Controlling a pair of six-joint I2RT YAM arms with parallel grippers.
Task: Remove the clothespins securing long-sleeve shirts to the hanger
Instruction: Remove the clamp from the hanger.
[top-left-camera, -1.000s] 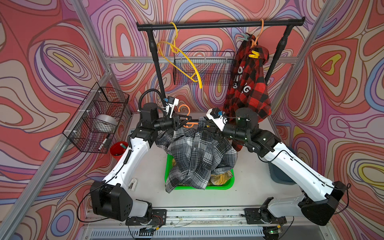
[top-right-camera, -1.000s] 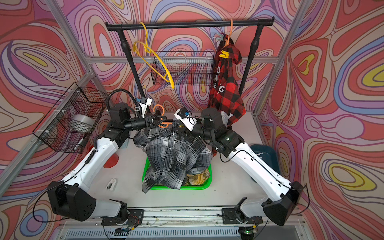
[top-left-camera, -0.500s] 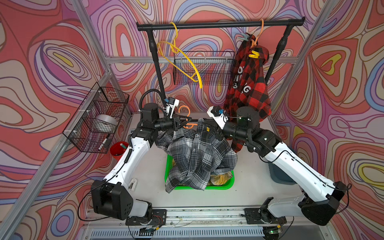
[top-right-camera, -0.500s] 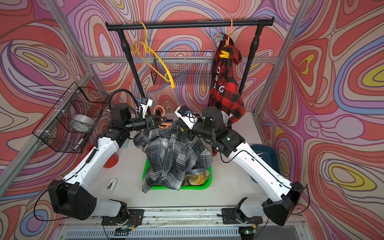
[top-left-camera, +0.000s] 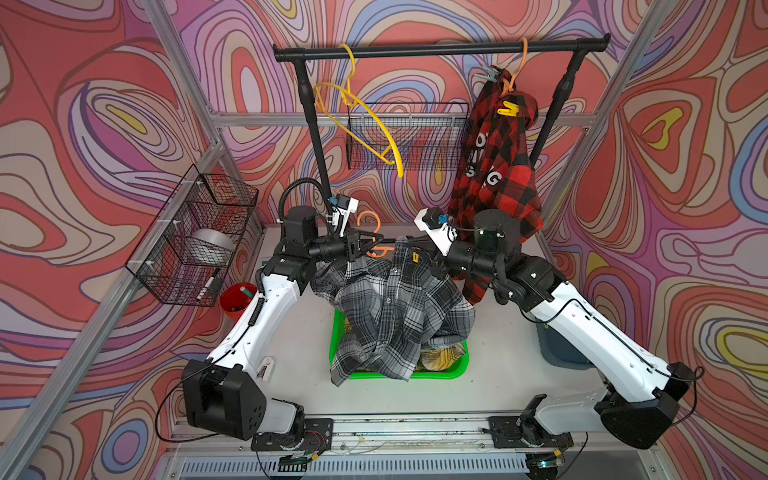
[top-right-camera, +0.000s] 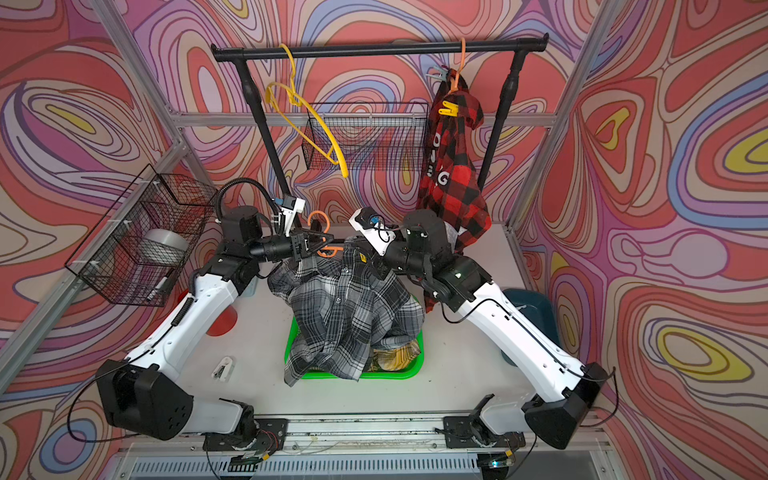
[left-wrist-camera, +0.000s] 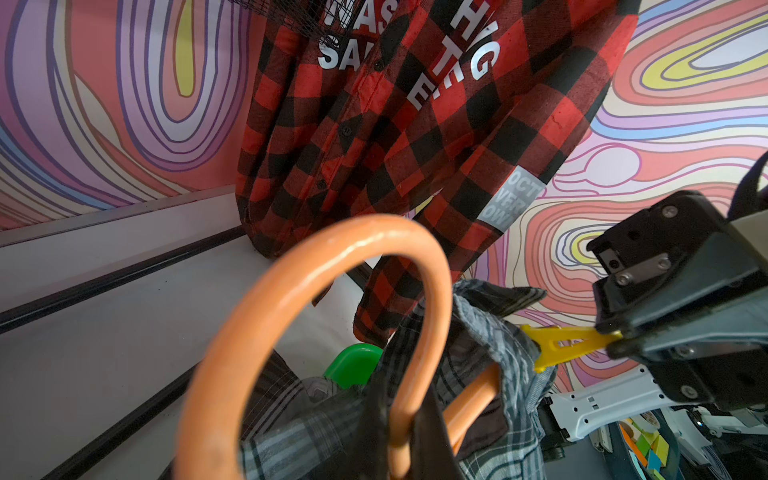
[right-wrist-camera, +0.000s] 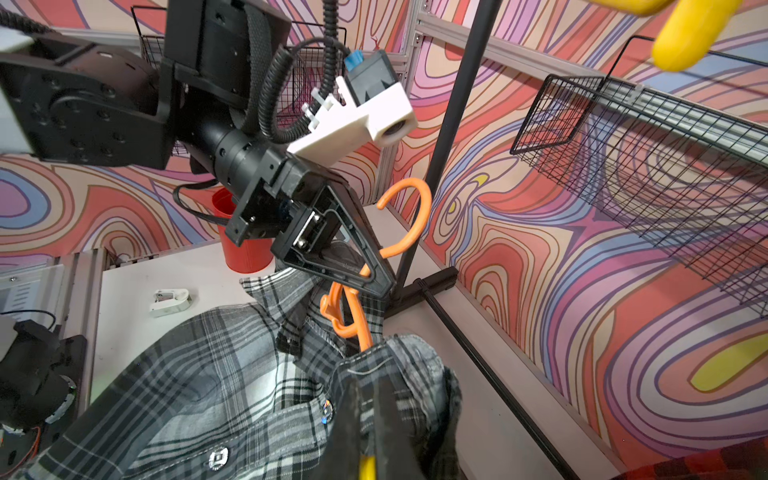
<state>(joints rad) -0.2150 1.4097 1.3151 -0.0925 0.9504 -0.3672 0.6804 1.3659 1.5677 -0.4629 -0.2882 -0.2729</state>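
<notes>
A yellow clothespin (left-wrist-camera: 559, 347) pins the grey plaid shirt (top-left-camera: 395, 303) to an orange hanger (left-wrist-camera: 374, 232), held up over the back middle of the bench (top-left-camera: 498, 374). The right hand (left-wrist-camera: 615, 337) is pressed together on the pin's tail, and the left hand (right-wrist-camera: 380, 280) is clamped on the hanger's neck. The step in hand appears to be freeing this pin; the next move calls for drawing it straight off the cloth with the hanger kept steady. There are three shirts: the grey one, a yellow-black shirt (top-left-camera: 440, 357) beneath it in the green tray (top-left-camera: 415, 376), and a red-black shirt (top-left-camera: 498, 166) hanging from the rail (top-left-camera: 436, 50) toward the back right corner. Four clothespins are in view, including a second yellow clothespin (top-left-camera: 508, 109) and a teal clothespin (top-left-camera: 489, 75) on the red-black shirt, and what looks like a white clothespin (top-left-camera: 266, 368) lying near the front left. There are three hangers, counting a second orange hanger (top-left-camera: 521, 58) and an empty yellow hanger (top-left-camera: 365, 120).
</notes>
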